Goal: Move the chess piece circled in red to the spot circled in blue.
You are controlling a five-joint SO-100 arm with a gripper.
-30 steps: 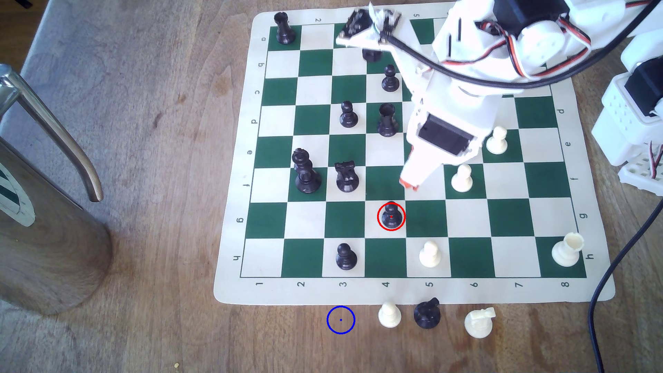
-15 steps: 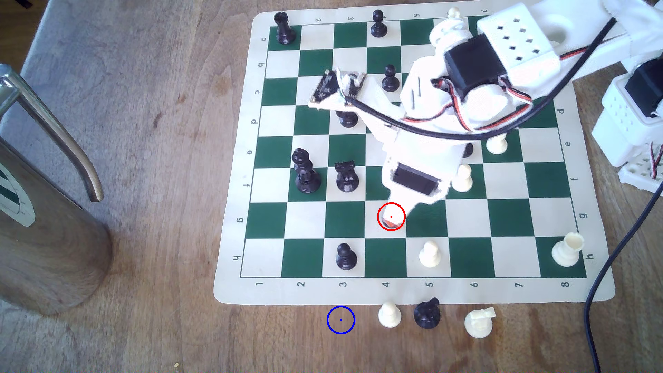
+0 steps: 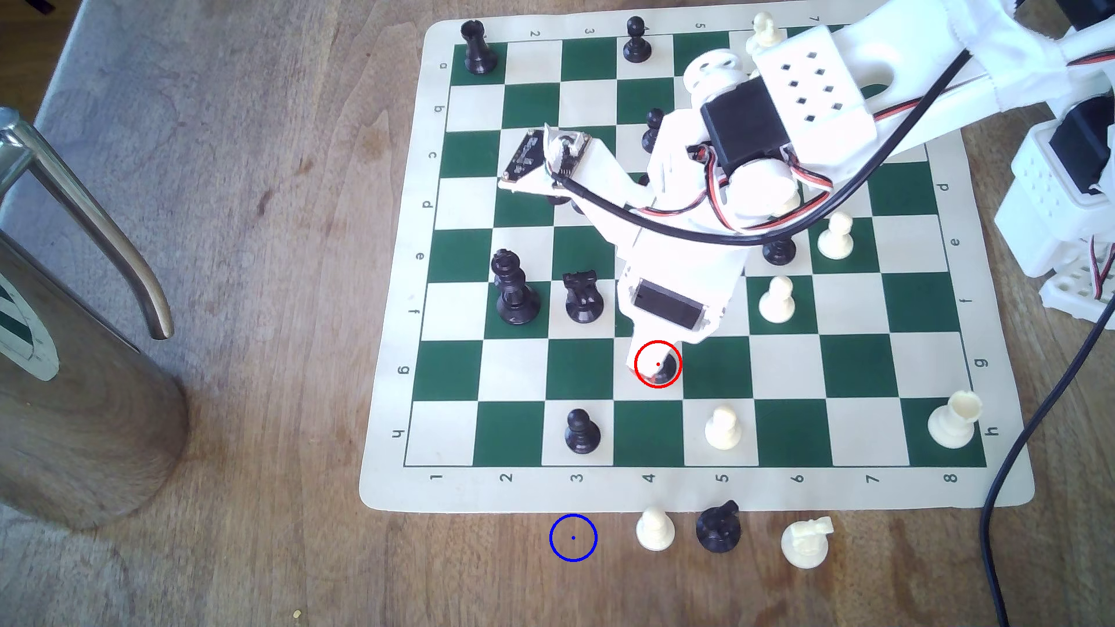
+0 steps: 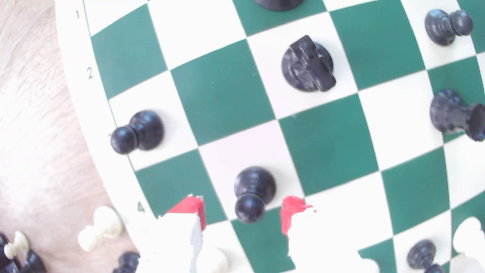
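In the exterior view, left to right: the spot [image 3: 573, 537] bare on the wood off the near board [image 3: 784, 488] edge, then the chess piece [image 3: 665, 369] [image 4: 253, 193] upright on g4 between spread jaws of the gripper [image 3: 654, 369] [image 4: 242, 212], ungrasped.

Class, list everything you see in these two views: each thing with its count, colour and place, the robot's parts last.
chess mat: one, green and cream, on wooden table
circled pawn: one, black, on a cream square
blue circle: one, on bare wood below the mat
other pieces on the mat: black and cream, count unclear under the arm
off-mat pieces: more than three, cream and black, on the wood
metal jug: one, exterior view's left
gripper: one, white, red tips, open around the circled pawn
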